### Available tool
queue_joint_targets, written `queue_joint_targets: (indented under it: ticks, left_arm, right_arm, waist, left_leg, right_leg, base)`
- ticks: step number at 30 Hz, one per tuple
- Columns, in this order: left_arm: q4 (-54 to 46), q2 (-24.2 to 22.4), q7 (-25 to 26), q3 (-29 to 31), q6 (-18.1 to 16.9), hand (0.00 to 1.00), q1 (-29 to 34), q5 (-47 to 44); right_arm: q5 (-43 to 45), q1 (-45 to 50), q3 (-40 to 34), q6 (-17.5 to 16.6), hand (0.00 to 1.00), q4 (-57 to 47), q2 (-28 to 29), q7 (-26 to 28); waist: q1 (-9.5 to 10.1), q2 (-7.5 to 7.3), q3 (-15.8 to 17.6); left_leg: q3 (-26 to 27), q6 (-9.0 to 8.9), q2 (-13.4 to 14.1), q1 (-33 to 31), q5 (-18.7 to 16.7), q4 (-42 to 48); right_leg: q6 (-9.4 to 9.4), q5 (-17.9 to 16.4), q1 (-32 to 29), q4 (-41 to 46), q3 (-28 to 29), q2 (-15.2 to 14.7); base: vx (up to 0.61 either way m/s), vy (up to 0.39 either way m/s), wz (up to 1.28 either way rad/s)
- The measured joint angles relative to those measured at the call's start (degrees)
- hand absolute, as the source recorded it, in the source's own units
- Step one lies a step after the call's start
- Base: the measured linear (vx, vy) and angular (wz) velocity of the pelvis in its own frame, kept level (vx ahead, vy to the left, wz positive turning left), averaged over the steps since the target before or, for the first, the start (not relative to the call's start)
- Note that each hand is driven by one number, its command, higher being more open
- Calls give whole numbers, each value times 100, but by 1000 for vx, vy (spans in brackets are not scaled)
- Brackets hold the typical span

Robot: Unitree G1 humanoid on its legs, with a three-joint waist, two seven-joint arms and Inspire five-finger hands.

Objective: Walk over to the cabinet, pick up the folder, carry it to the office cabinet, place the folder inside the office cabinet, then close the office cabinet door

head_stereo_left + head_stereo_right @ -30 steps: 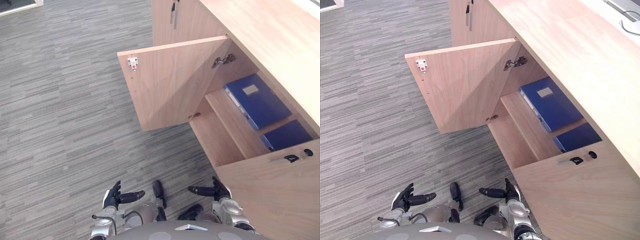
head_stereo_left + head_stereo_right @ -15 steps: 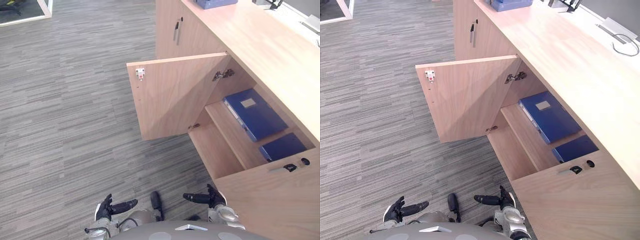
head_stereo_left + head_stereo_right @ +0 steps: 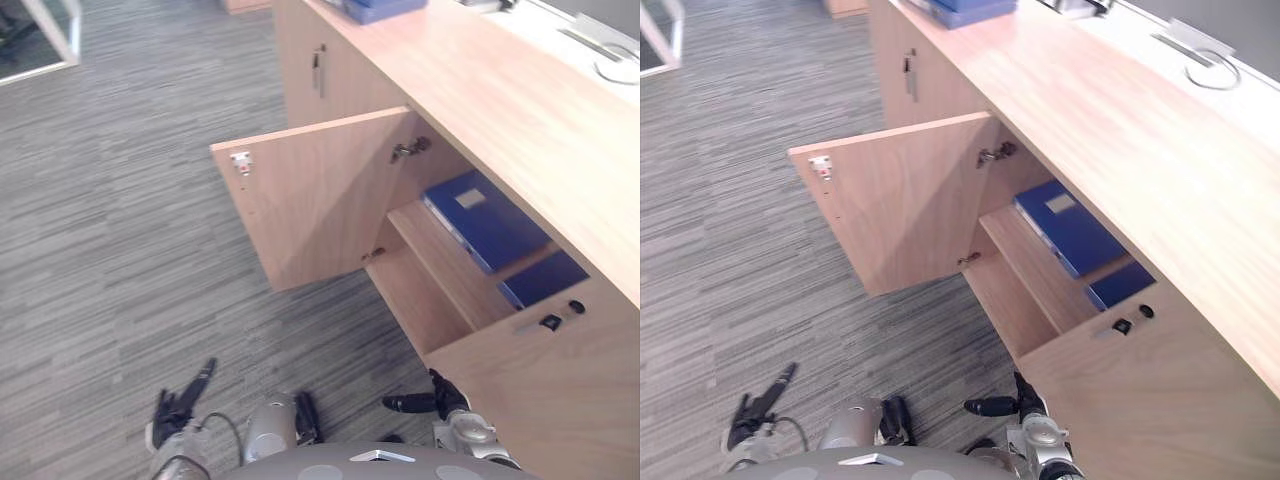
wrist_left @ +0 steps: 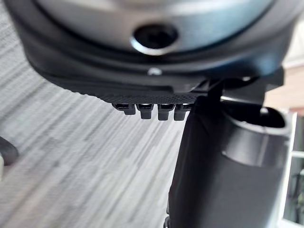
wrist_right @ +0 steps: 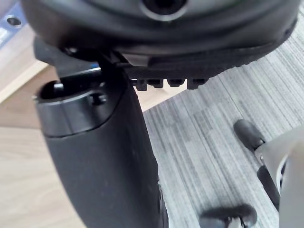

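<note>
Carpet floor (image 3: 110, 250) is spread wide at the left, grey and striped, and open room is given there from the near edge to the far end. Low over it, near the bottom edge, the left robot hand (image 3: 178, 407) is held with its fingers straight and loosely apart, pointed away from the body, and nothing is gripped in it. Further right the door (image 3: 320, 200) of the office cabinet (image 3: 430, 300) is swung fully out over the carpet; its free edge, where a small white latch (image 3: 241, 160) is fixed, is turned to the left, and its hinge (image 3: 408, 149) is seen at the cabinet's front edge. Below the opening the right robot hand (image 3: 440, 400) is held close to the cabinet front, thumb stretched to the left, fingers relaxed and wide, with nothing grasped. Inside the opening a shelf (image 3: 440, 265) is laid bare at its near edge, and the folder (image 3: 485, 220), blue with a pale label, is lying flat on it. A second blue folder (image 3: 545, 278) is lying just beside it, further right. A closed door (image 3: 540, 400) with a dark lock (image 3: 576, 306) is set to the right of the opening, and the counter (image 3: 500, 90) runs along the top
</note>
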Motion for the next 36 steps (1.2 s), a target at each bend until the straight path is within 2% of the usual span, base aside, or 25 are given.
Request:
queue_joint_targets:
  ticks: [1,2,3,4,5,6,7,8,10,12,13,16,17,19,20,21,23,25,29,31,32,34,36]
  left_arm:
    - [-181,8,80,528,-93,100,-91,-176]
    - [-238,13,113,688,-137,100,-89,-226]
    - [-322,15,188,923,-250,100,-116,-305]
    - [-361,13,217,1012,-281,100,-138,-334]
    - [-369,-44,295,1235,-380,100,-121,-340]
    - [-367,-99,323,1304,-427,100,-105,-355]
    - [-361,-44,413,1394,-483,100,-249,-417]
    - [-507,-4,461,1389,-566,100,-351,-517]
    - [-625,21,504,1306,-577,100,-424,-548]
    - [-783,20,520,993,-580,100,-440,-552]
    - [-784,19,534,867,-579,100,-492,-548]
    - [-793,146,555,536,-567,100,-777,-504]
    - [-793,248,539,433,-558,100,-845,-496]
    - [-790,974,351,-32,-426,100,-1031,-451]
    - [-790,1189,248,-144,-392,100,-1068,-448]
    - [-787,1635,43,-392,-324,100,-1163,-396]
    - [-749,2289,-269,-792,-301,100,-1582,-255]
    - [-583,2651,-418,-1112,-302,100,-2109,-200]
    - [-121,2877,-474,-2010,-290,100,-3225,-69]
    - [-82,2875,-468,-2364,-248,100,-3456,-52]
    - [-7,3054,-447,-2576,-188,100,-3480,76]
    - [-51,3183,-446,-3024,-160,100,-3492,93]
    - [-403,3524,-636,-3826,-8,100,-3441,-151]
  right_arm:
    - [-4,60,-44,3,100,-12,-92,2]
    - [-4,89,-56,3,100,-11,-107,3]
    - [-4,149,-83,18,100,-5,-221,-2]
    - [-4,165,-87,22,100,-3,-284,-4]
    - [-6,192,-124,19,100,-18,-469,-23]
    - [-11,202,-204,17,100,-3,-583,-36]
    - [-8,182,-253,14,100,21,-459,-87]
    - [-11,107,-227,3,100,21,-264,-41]
    - [-11,98,-196,-16,100,28,-124,-9]
    - [-12,157,-238,-24,100,-36,-85,58]
    - [-9,163,-387,-30,100,-51,-128,48]
    - [1,260,-654,27,100,-89,-274,-59]
    - [2,268,-651,45,100,-89,-286,-67]
    - [1,315,-514,102,100,-92,-286,-36]
    - [0,320,-444,117,100,-98,-288,-1]
    - [-4,363,-355,151,100,-165,-285,73]
    - [-9,457,-139,155,100,-269,-274,211]
    - [-9,480,24,156,100,-339,-250,310]
    - [-8,475,221,148,100,-500,-205,423]
    - [-8,450,248,148,100,-546,-210,421]
    - [-6,481,244,143,100,-636,-226,407]
    - [-5,547,242,167,100,-620,-260,406]
    - [13,676,195,171,100,-617,-248,408]
  waist:
    - [-98,-37,5]
    - [-126,-28,11]
    - [-114,34,-9]
    - [-107,70,-23]
    - [-91,389,-106]
    - [-75,509,-110]
    - [-117,344,-94]
    - [-102,211,-90]
    - [-132,160,-98]
    - [-177,257,-151]
    - [-250,375,-225]
    - [-317,526,-336]
    - [-325,523,-337]
    - [-373,417,-342]
    - [-374,392,-348]
    - [-389,349,-364]
    - [-393,274,-408]
    - [-395,246,-418]
    - [-471,294,-444]
    - [-560,292,-445]
    - [-569,294,-452]
    - [-542,283,-458]
    - [-407,230,-488]
  left_leg:
    - [-13,-245,145,75,160,-635]
    - [0,-354,215,97,273,-907]
    - [43,-544,334,188,672,-1482]
    - [53,-616,410,228,906,-1774]
    - [129,-511,580,485,1912,-2390]
    - [149,-561,683,588,2188,-2417]
    - [202,-507,406,631,2065,-2321]
    - [266,-469,359,651,1668,-2000]
    - [276,-467,397,652,1402,-1620]
    - [63,-528,539,654,952,-975]
    - [-68,-617,611,656,729,-764]
    - [-259,-705,611,656,500,-561]
    - [-260,-710,608,656,496,-560]
    - [-243,-719,602,653,503,-619]
    - [-230,-737,607,654,516,-637]
    - [-219,-757,604,659,551,-692]
    - [-181,-765,557,714,739,-957]
    - [-143,-785,503,862,966,-1304]
    - [-63,-871,500,1224,1436,-2056]
    - [-37,-873,491,1280,1550,-2226]
    - [11,-879,483,1308,1617,-2328]
    - [4,-861,460,1307,1675,-2400]
    - [-31,-869,421,1312,1768,-2518]
  right_leg:
    - [5,5,-30,5,86,-164]
    - [43,31,-34,7,127,-217]
    - [176,113,-65,8,230,-307]
    - [249,155,-92,2,302,-331]
    - [592,331,-93,52,466,-365]
    - [738,384,-101,69,529,-347]
    - [781,523,-77,-29,645,-595]
    - [765,692,-34,-137,650,-700]
    - [762,800,107,-247,662,-717]
    - [770,821,316,-295,732,-680]
    - [768,823,363,-342,819,-640]
    - [772,828,398,-360,923,-663]
    - [772,828,389,-362,958,-667]
    - [775,830,300,-439,1027,-644]
    - [776,830,260,-444,1078,-637]
    - [786,838,209,-470,1134,-625]
    - [788,882,172,-568,1143,-588]
    - [778,924,185,-639,1144,-542]
    - [778,925,172,-639,1215,-384]
    - [778,926,139,-638,1248,-359]
    - [779,929,78,-636,1287,-351]
    - [774,945,58,-635,1284,-353]
    - [771,950,41,-631,1273,-361]
  base:
    - [110,56,-15]
    - [112,18,-18]
    - [50,-12,-22]
    - [118,26,-57]
    - [140,113,-63]
    - [232,258,-51]
    - [249,296,-43]
    - [241,264,-28]
    - [144,125,-27]
    - [127,39,-33]
    - [97,-25,-31]
    - [51,40,-19]
    - [2,36,-12]
    - [-21,-4,-19]
    - [-20,-30,-24]
    - [-17,-34,-17]
    - [-20,-57,-5]
    - [-24,-70,-2]
    - [-51,-81,-10]
    - [-52,-29,-9]
    - [-61,-16,-11]
    - [-47,0,1]
    - [-46,8,10]
